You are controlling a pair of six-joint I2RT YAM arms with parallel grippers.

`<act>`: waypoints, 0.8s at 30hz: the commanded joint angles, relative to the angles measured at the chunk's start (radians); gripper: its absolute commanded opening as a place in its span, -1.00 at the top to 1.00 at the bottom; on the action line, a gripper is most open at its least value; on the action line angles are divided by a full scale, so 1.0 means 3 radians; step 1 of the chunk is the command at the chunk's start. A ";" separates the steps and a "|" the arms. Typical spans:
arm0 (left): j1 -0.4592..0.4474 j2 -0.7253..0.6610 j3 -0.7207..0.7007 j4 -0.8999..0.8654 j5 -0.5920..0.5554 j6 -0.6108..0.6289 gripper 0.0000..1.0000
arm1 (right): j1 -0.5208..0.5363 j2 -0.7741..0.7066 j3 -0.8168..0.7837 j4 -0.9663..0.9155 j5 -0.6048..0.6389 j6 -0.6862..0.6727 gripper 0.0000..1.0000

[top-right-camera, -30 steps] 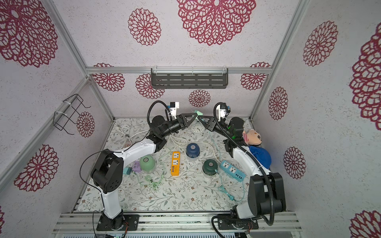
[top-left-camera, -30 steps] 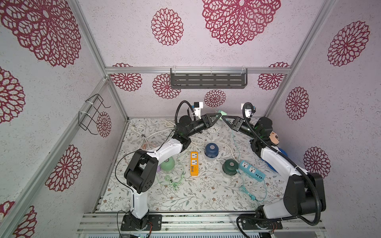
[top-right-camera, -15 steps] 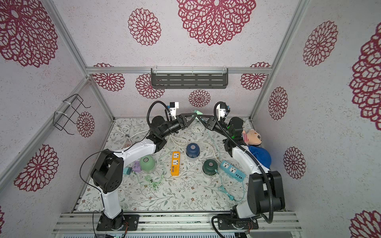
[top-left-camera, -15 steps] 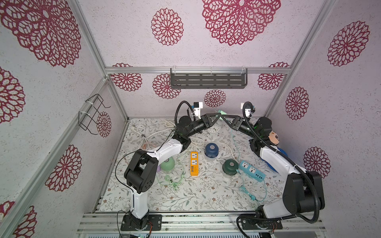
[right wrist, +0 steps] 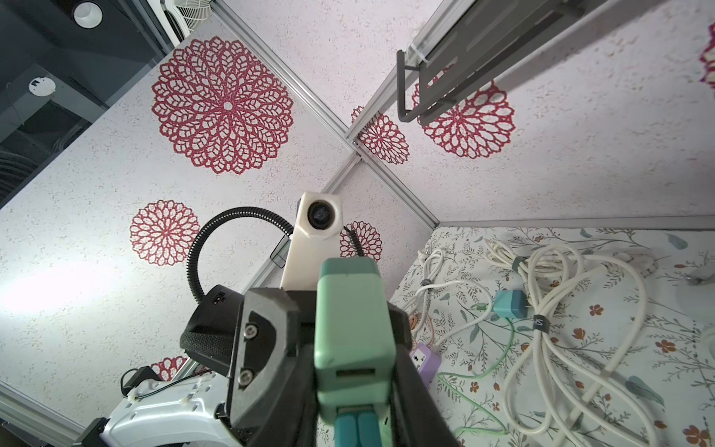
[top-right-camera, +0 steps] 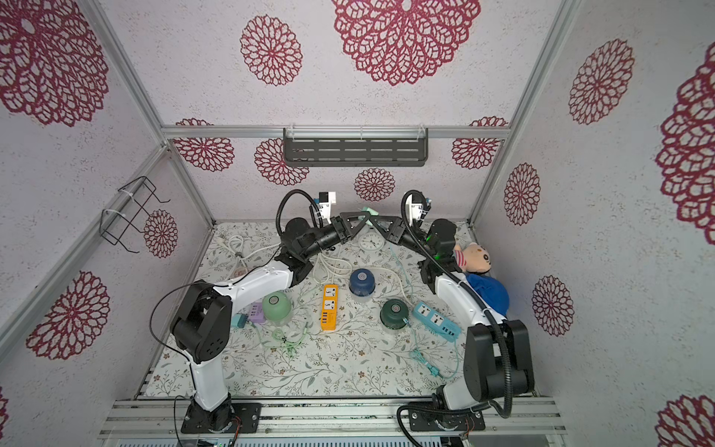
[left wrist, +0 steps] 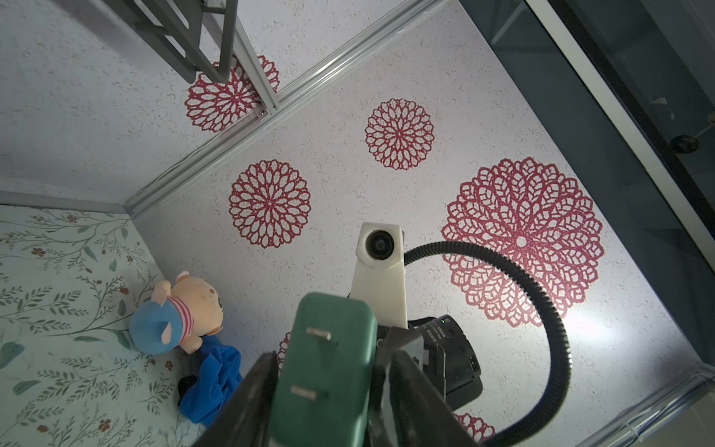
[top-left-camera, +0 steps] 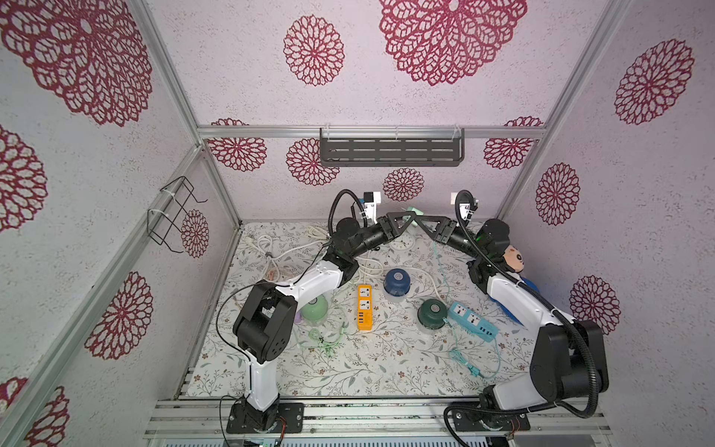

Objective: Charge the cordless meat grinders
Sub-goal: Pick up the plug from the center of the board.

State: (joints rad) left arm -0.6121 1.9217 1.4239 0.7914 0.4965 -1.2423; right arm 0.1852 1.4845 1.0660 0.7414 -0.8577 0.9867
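Left gripper was raised over the back of the bench, jaws around the prong end of a mint-green charger adapter; couldn't tell if it was pinching. Right gripper faced it tip to tip, narrow, clamped on the same adapter, whose long axis ran gripper to gripper. Mint green grinder, navy grinder and dark green grinder stood on the bench, below and in front of both grippers, the dark green one nearest the right arm, just beside the blue power strip.
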 commanded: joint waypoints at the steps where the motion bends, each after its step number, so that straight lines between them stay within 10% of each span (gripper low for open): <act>1: -0.0003 -0.0180 -0.0076 0.0030 -0.0039 0.0022 -0.02 | -0.0032 -0.0080 0.0059 0.0127 0.0016 -0.0132 0.79; 12: 0.0020 -0.0129 -0.0098 0.0251 0.0002 -0.0110 0.44 | -0.0043 -0.0098 0.0046 0.0106 -0.0022 -0.0114 0.77; 18: 0.0011 -0.0135 -0.0134 0.0277 0.0022 -0.0122 0.70 | -0.0044 -0.0137 0.0031 0.0100 0.0060 -0.0090 -0.07; 24: -0.0010 -0.0141 -0.0175 0.0314 0.0022 -0.0127 0.77 | -0.0045 -0.0072 0.0051 0.0381 0.0107 0.0149 -0.14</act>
State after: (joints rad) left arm -0.6090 1.9049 1.3804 0.8345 0.4969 -1.2694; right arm 0.1753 1.4818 1.0657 0.7513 -0.8394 0.9955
